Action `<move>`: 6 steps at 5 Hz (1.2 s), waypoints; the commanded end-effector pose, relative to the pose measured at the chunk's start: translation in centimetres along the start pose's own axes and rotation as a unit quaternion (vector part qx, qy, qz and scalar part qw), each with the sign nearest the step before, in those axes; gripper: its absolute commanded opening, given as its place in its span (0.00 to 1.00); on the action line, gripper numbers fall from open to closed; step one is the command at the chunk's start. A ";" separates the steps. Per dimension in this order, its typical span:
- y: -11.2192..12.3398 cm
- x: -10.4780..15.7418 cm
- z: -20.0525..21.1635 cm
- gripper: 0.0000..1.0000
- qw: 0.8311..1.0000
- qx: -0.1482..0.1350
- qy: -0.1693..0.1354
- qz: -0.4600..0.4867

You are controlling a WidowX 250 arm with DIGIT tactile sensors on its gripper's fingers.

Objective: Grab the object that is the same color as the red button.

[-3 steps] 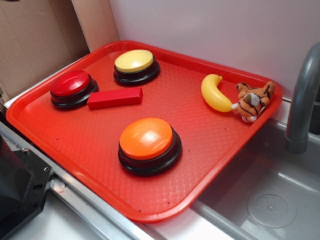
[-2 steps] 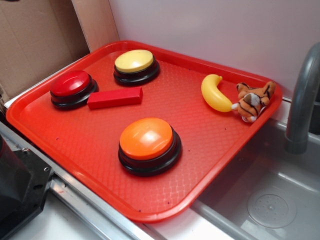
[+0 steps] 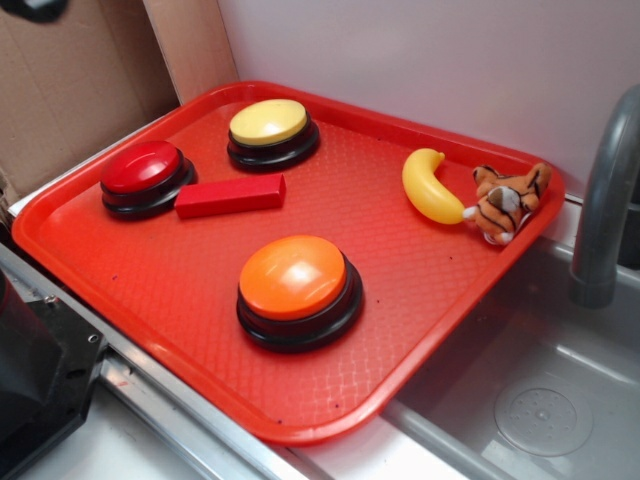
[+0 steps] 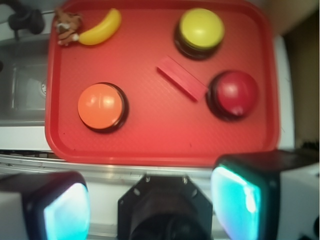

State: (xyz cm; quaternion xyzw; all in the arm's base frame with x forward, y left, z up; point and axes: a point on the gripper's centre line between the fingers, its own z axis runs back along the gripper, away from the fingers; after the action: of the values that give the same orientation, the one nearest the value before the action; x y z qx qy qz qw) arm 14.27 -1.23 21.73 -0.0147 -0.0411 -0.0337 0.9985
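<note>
The red block (image 3: 231, 196) lies flat on the red tray (image 3: 150, 290), right beside the red button (image 3: 146, 177). In the wrist view the block (image 4: 182, 78) lies diagonally just left of the red button (image 4: 233, 94). My gripper (image 4: 155, 202) is open and empty, high above the near edge of the tray, its two teal pads (image 4: 235, 195) wide apart over the robot base. In the exterior view only a dark bit of the arm (image 3: 32, 8) shows at the top left corner.
A yellow button (image 3: 271, 132), an orange button (image 3: 298, 289), a toy banana (image 3: 430, 186) and a plush tiger (image 3: 507, 203) are on the tray. A metal sink (image 3: 540, 390) and faucet (image 3: 608, 190) are at the right. Cardboard (image 3: 60, 90) stands behind.
A dark part of the arm has come a little further into the top left corner of the exterior view. Nothing on the tray has moved.
</note>
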 end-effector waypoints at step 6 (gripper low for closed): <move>7.2 9.0 -19.5 1.00 0.973 0.084 -0.056 -0.208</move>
State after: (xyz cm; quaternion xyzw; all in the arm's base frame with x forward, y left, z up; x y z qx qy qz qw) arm 24.17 4.39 1.99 0.0649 -0.0856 -0.2399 0.9648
